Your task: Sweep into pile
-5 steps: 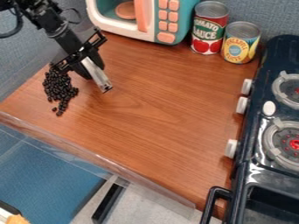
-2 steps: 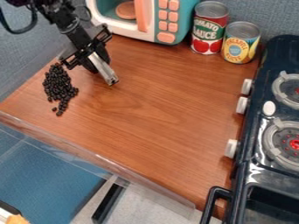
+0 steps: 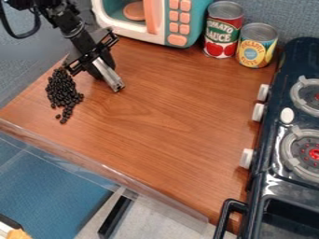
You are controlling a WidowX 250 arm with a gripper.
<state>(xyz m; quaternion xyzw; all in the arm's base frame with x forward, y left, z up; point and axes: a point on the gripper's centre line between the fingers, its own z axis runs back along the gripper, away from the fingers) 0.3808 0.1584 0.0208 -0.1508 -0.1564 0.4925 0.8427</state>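
Held in the claw, the silvery tool points down-right (long axis steeply diagonal).

Glossy wood ctr, shiny metal can tops

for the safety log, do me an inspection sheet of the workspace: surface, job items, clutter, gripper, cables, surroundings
surface: brown wood-grain counter; damage: nothing seen
job items: small black beads heaped near the counter's left edge, a few loose at the heap's lower end
clutter: tomato sauce can and yellow-labelled can, both upright at the back
gripper: black gripper up and right of the heap, with a pale bar-like tool slanting down
cables: black cable looping beside the arm
surroundings: toy microwave behind, toy stove right
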